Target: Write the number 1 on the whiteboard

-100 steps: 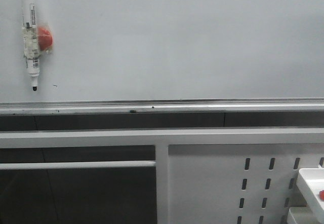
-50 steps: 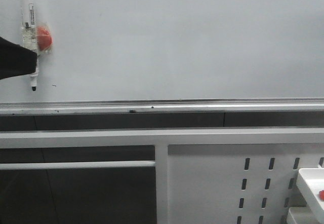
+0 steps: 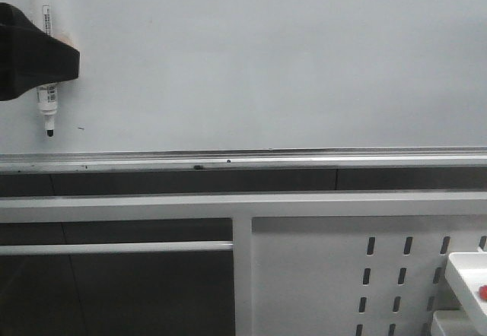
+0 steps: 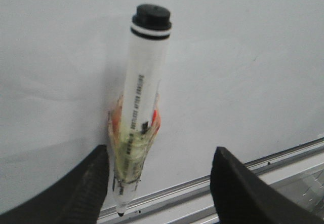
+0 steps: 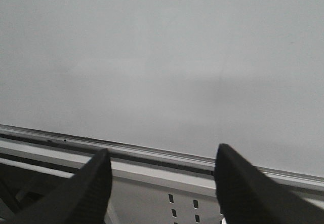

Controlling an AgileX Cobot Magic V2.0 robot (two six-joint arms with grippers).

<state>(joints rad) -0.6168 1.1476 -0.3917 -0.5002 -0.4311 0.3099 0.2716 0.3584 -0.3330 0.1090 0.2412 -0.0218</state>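
Note:
The whiteboard (image 3: 266, 62) fills the upper front view, with a silver rail (image 3: 304, 157) along its lower edge. No number 1 stroke shows on it, only a tiny dark speck (image 3: 81, 128). A white marker (image 3: 48, 108) hangs tip-down at the far left, taped to a red holder. My left gripper (image 3: 38, 51) covers the marker's middle. In the left wrist view it (image 4: 162, 155) is open, with the marker (image 4: 144, 92) between the fingers, close to one finger (image 4: 86, 183). My right gripper (image 5: 162, 153) is open and empty, facing the bare whiteboard (image 5: 162, 57); it does not show in the front view.
Below the rail runs a white frame bar (image 3: 228, 205) with a white perforated metal panel (image 3: 365, 275) at lower right. A white tray (image 3: 468, 275) holding a small red thing (image 3: 482, 291) sits at the lower right corner.
My left gripper has come in from the left edge of the front view and moved up and right over the marker's middle, hiding the red holder. The marker has not moved.

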